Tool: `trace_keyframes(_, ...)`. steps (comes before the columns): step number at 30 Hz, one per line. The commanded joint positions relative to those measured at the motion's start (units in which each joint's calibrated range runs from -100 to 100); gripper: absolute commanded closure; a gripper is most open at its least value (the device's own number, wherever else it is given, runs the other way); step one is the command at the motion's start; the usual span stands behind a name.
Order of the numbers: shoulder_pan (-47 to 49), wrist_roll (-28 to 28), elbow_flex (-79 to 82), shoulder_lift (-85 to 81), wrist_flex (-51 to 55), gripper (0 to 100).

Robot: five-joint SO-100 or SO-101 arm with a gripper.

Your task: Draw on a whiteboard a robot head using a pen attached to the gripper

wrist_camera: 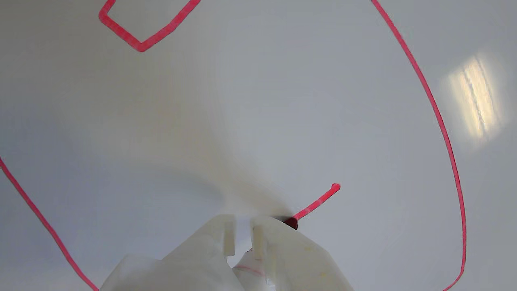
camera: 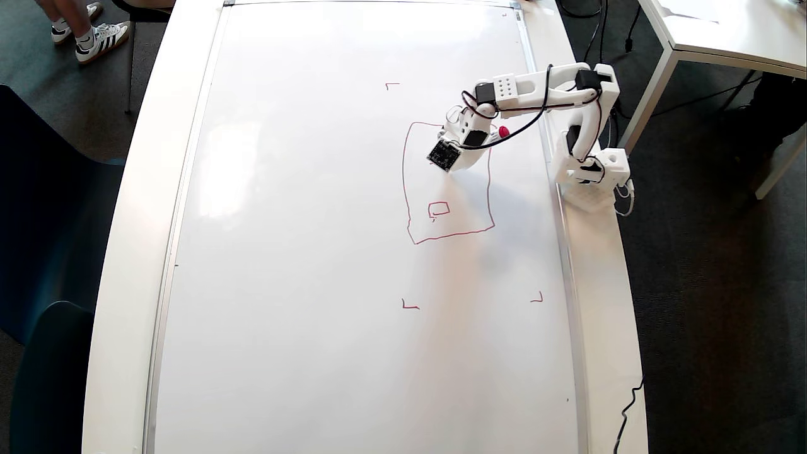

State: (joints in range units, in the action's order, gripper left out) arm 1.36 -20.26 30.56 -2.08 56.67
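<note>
The gripper (wrist_camera: 242, 230) is pinching the pen (wrist_camera: 290, 222), whose tip touches the whiteboard (camera: 302, 252). A short red line runs from the tip, inside the robot head (camera: 405, 189) outline with 1 small square.

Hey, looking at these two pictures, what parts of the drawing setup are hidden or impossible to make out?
- Overhead view: the gripper covers the pen's tip and the new stroke; only the pen's red end shows.
- Wrist view: the robot head outline and its small square are cut off by the frame edges.
- Wrist view: the jaws hide most of the pen.
- Overhead view: the whiteboard runs off the bottom edge.
</note>
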Motion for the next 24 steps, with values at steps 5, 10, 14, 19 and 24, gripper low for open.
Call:
trace_keyframes(5, -0.7, -0.2, 0.5, -1.2, 0.7, 99)
trace_keyframes(10, -2.6, -0.2, 1.9, -1.3, 0.1, 99)
trace_keyframes(14, -4.0, 0.0, 2.2, -1.4, 0.2, 99)
trace_keyframes(19, -6.0, 0.3, 2.2, -1.4, 0.1, 99)
trace_keyframes(24, -6.8, 0.3, 2.2, -1.4, 0.1, 99)
